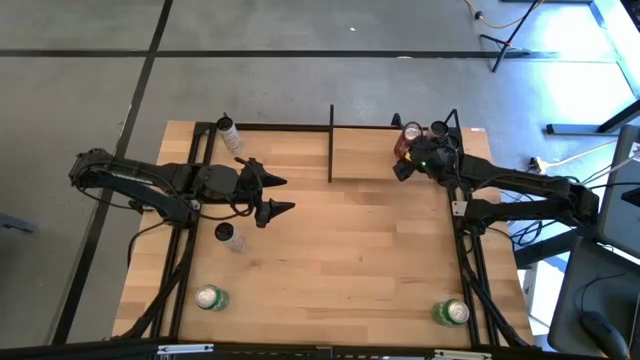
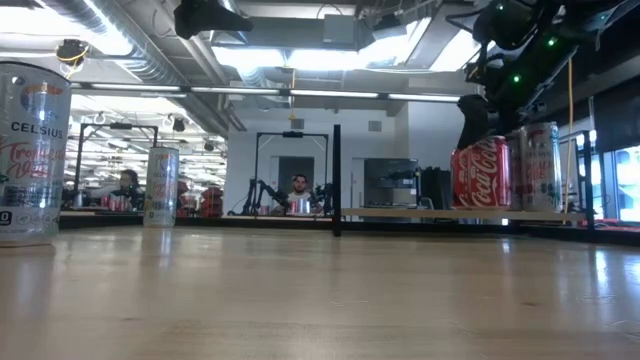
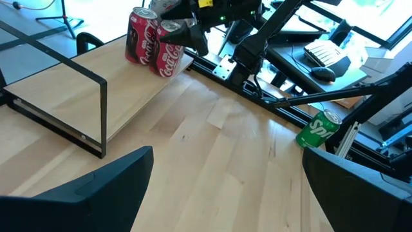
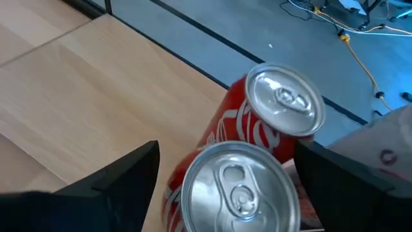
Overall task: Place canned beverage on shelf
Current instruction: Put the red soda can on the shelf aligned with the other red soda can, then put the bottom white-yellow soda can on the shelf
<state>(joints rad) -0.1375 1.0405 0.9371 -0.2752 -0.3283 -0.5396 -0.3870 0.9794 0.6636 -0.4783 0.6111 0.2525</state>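
Right gripper point(image 1: 404, 168) hovered over the far right corner of the desk point(image 1: 340, 260), above the shelf point(image 1: 380, 150). Its fingers were spread with nothing clamped between them; in the right wrist view you could see them standing apart on either side of two red cola cans. The near red can point(image 4: 235, 187) sat between the fingertips and the second red can point(image 4: 273, 119) stood just behind, the two touching. Both cans stood upright on the shelf board at its right end, as you saw in the low view, where the red can point(image 2: 482, 173) stood beside a paler can point(image 2: 540, 165). Whether the fingers touched the can, you couldn't tell.

Left gripper point(image 1: 278, 195) waited over the left-middle of the desk, fingers wide apart and empty, pointing toward the desk's centre.

Other items you had on the desk: a tall white can point(image 1: 230, 133) near the far left corner, another white can point(image 1: 229, 236) just by the left gripper on its near side, a green can point(image 1: 210, 297) at the near left corner and a green can point(image 1: 452, 313) at the near right corner. Two people point(image 2: 298, 192) were visible in the room behind, in the low view.
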